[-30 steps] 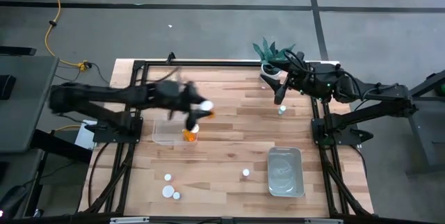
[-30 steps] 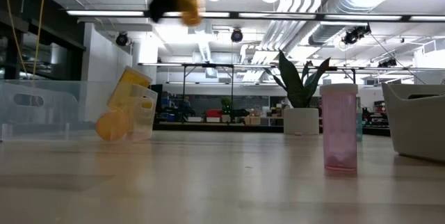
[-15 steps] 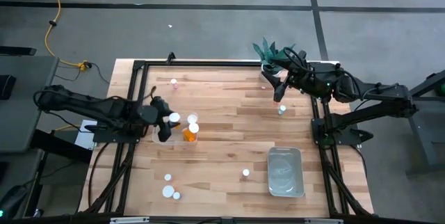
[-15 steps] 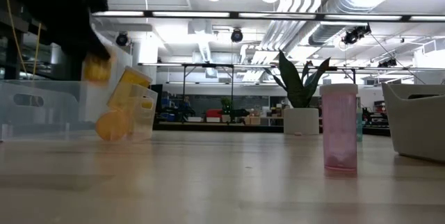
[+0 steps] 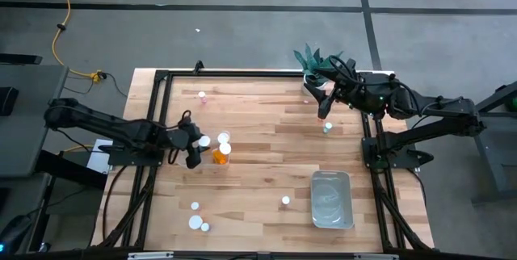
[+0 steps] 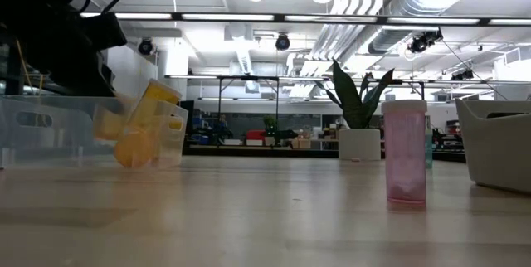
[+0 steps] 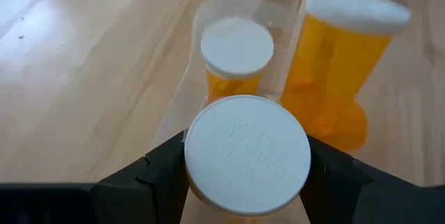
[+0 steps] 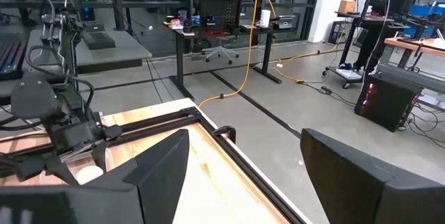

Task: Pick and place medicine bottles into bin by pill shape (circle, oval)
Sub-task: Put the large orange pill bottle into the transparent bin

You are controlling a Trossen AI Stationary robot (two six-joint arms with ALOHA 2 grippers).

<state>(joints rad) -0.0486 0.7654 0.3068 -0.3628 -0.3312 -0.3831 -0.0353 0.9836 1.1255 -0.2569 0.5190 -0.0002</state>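
Observation:
My left gripper [image 5: 194,147] is shut on an orange medicine bottle with a white cap [image 7: 247,154], low over the clear bin [image 5: 184,160] at the table's left; the low view shows the bottle [image 6: 108,123] behind the bin's wall [image 6: 46,126]. Two more orange bottles are in that bin: one stands upright [image 7: 236,53], one leans tilted [image 7: 341,71]. My right gripper [image 5: 323,108] is open and empty at the far right, also seen in its own wrist view [image 8: 243,151]. My left gripper pinches the bottle at its cap end [image 7: 201,175] between its two fingers [image 7: 160,175], one on each side. The fingers come from the table's left, slanting down. The cap faces the wrist camera and hides the body. Whether the bottle rests on the bin's floor cannot be told.
A second pale bin [image 5: 331,199] stands at the near right. Loose bottles stand on the table: a pink one [image 6: 405,151], one at the far left [image 5: 202,95], one near the right arm [image 5: 327,128] and several near the front edge [image 5: 195,222]. A plant [image 5: 319,58] stands at the far edge.
My left gripper has swung toward the table's left edge and gone down, carrying the bottle from high above the table into the clear bin beside the other two bottles. It has stayed shut on the bottle.

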